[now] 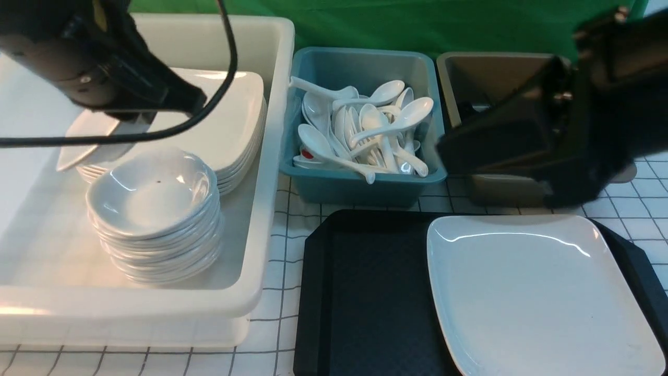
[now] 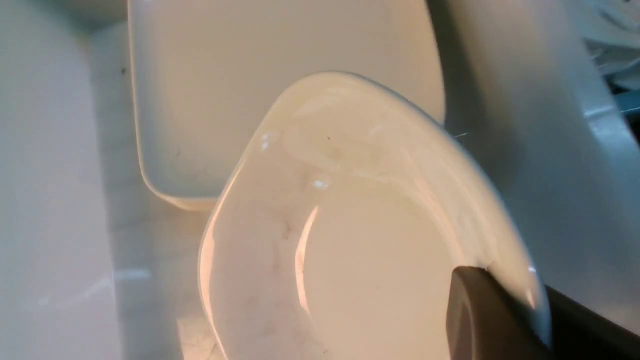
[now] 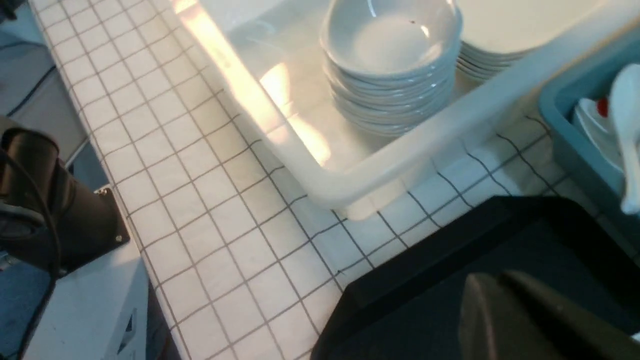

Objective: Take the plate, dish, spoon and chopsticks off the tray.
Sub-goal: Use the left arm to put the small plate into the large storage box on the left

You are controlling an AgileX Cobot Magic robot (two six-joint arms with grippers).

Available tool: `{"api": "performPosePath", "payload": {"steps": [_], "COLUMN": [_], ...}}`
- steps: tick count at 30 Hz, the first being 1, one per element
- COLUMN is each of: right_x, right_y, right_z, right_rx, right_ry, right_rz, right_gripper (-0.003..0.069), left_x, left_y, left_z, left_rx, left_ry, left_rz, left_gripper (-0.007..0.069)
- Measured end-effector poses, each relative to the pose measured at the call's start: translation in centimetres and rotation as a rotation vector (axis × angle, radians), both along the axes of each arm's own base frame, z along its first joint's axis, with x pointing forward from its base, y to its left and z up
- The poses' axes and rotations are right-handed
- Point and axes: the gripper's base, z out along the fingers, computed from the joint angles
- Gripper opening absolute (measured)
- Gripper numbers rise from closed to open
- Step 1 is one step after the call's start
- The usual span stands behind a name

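Left gripper [image 1: 133, 119] pinches the dish [image 1: 91, 126] by its rim, seemingly above stacked plates [image 1: 224, 120].

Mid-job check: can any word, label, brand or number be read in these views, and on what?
None can be read.
In the teal bin, a red mark on a white piece: too small to read.
On the left arm, a yellow patch: blurred.
On the plate, tray and white tub: no print shows.
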Motion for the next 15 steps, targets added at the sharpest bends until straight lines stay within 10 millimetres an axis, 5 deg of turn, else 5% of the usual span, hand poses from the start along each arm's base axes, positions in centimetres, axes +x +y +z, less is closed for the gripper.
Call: {"api": "performPosePath", "payload": {"steps": [6,15], "right_x": [2.7,3.4], "right_y": [3.9,4.5], "right_z": [0.8,0.9], "right_rx": [-0.007,-0.014], "right_ry": [0.01,0.017], "right_rz": [0.009,0.007], "right_gripper": [0.0019,0.0019], "left_x": [0.3,1.2], "left_y": [-0.4,-1.1], "left_z": [-3.9,-5.9], "left_rx": [-0.08,-0.094], "left_ry": [0.087,0.128], "left_rz": [-0.037,-0.065], "left_gripper": [0.0015,0.0108]}}
